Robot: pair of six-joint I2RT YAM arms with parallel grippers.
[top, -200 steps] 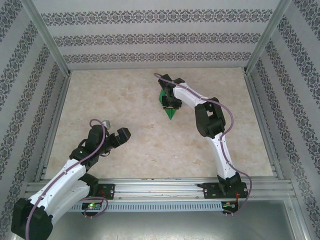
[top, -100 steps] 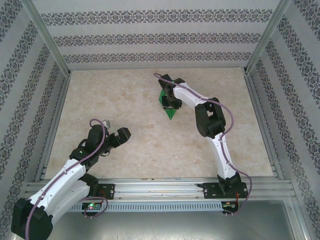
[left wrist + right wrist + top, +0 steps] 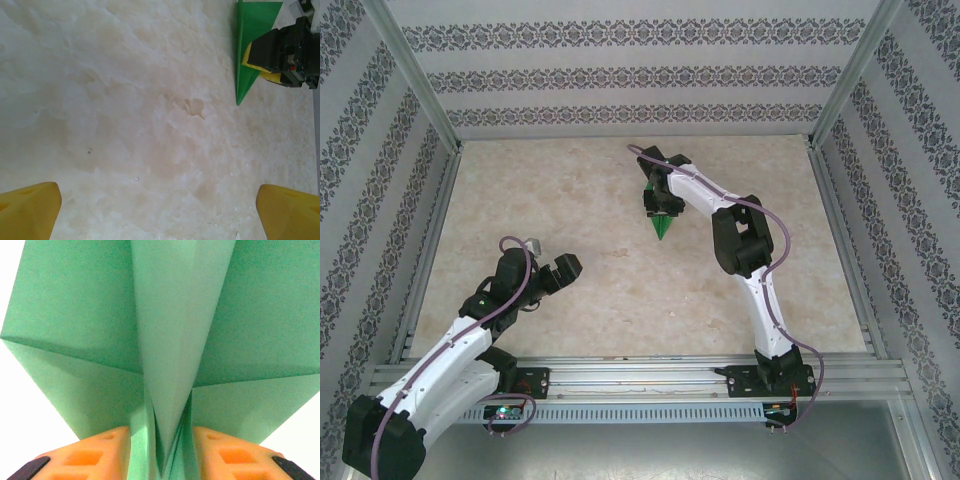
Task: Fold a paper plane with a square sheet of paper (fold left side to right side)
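Looking over the pale marbled table [image 3: 570,200], I see my right gripper [image 3: 660,206], just above the top frame's centre, part open astride the centre crease of the thin, bright green paper plane [image 3: 662,229], a pointed dart. My left gripper [image 3: 550,256] hovers lower left, spread wide, well apart.

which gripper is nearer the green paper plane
Right. The right gripper has its jaws part open astride the paper plane at its centre fold; the left gripper sits apart from it, jaws open, over bare table toward the near-left.
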